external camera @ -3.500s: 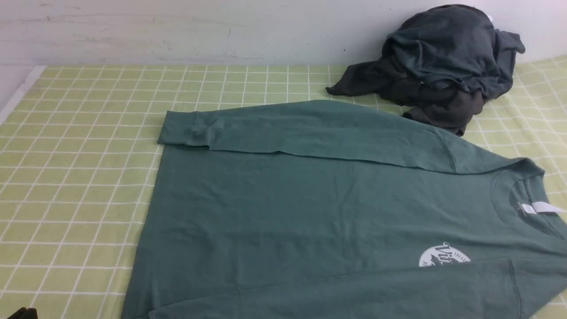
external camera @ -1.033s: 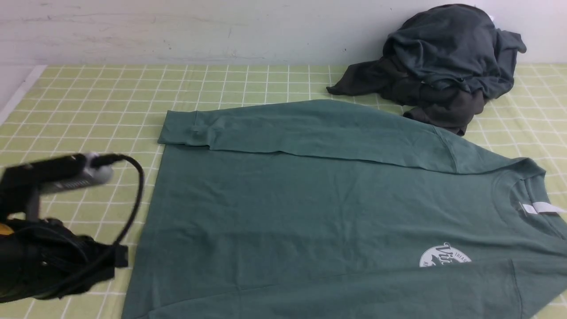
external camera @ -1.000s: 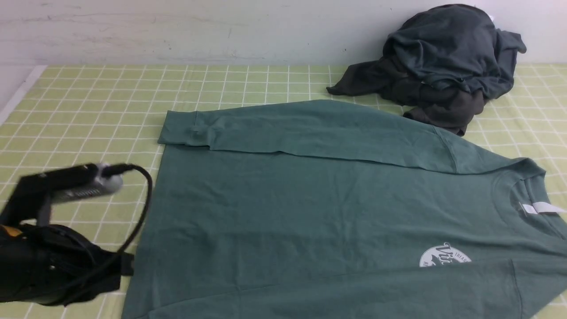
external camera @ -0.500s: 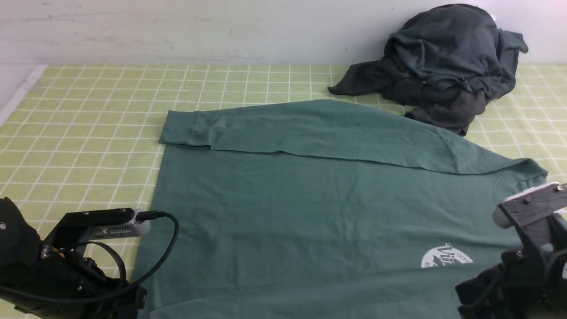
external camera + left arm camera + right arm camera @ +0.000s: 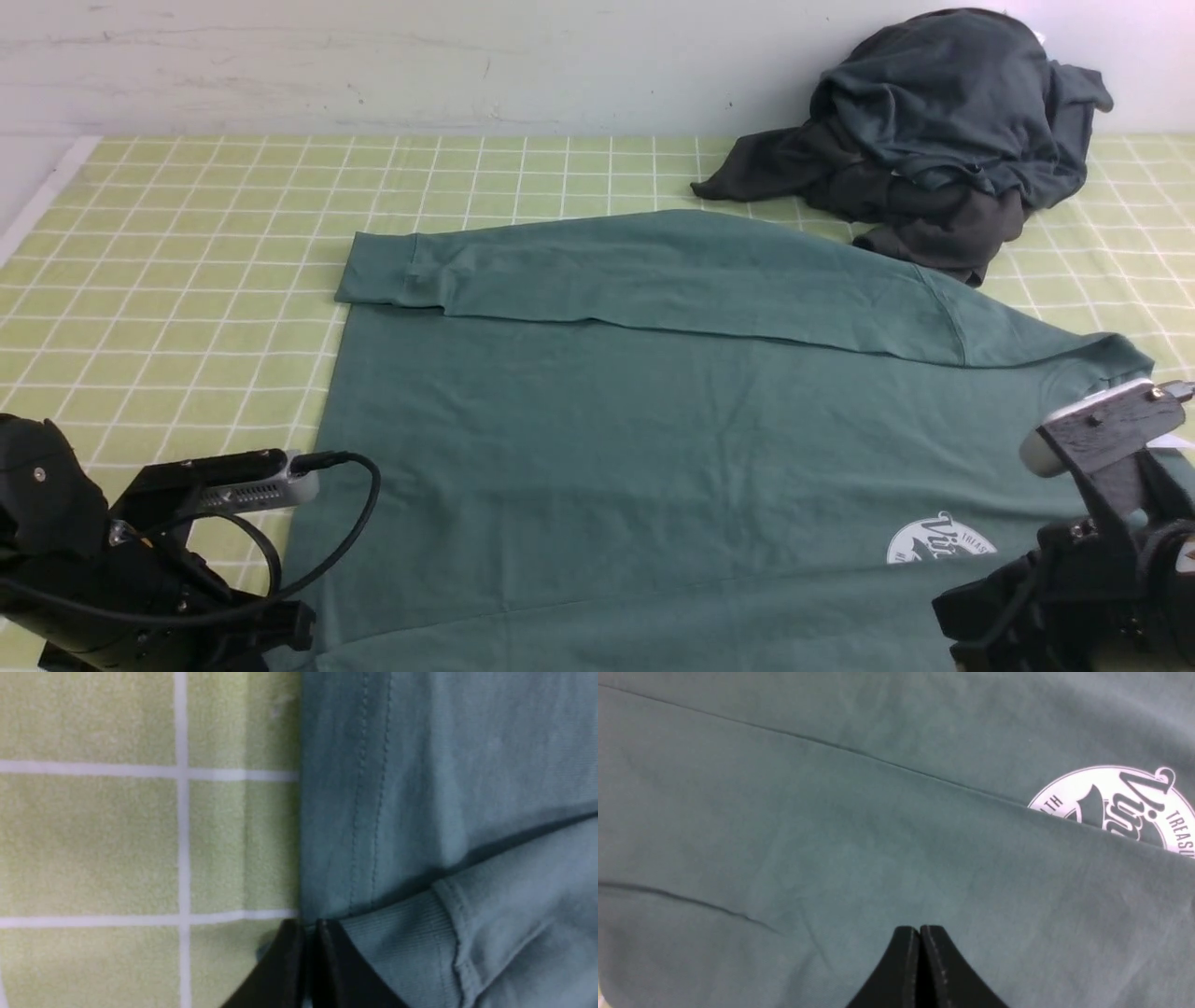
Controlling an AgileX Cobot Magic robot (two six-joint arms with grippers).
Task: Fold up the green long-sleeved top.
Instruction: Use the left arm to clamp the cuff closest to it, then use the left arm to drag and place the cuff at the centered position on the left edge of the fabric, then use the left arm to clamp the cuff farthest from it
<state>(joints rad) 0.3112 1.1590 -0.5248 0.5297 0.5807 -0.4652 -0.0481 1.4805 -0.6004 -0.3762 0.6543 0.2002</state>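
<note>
The green long-sleeved top lies flat on the checked cloth, its neck to the right. The far sleeve is folded across the body, and so is the near sleeve. Its round white logo is half covered by the near sleeve. My left gripper is at the top's near left corner, shut on the edge of the ribbed cuff, next to the stitched hem. My right gripper is shut with nothing in it, just over the near sleeve.
A darker charcoal-grey clothes heap sits at the back right against the wall, close to the top's far shoulder. The yellow-green checked tablecloth covers the table. The left arm and right arm fill the near corners.
The left arm came down toward the top's near left corner, and its jaws opened and then shut at the cuff. The right arm came into view at the near right.
</note>
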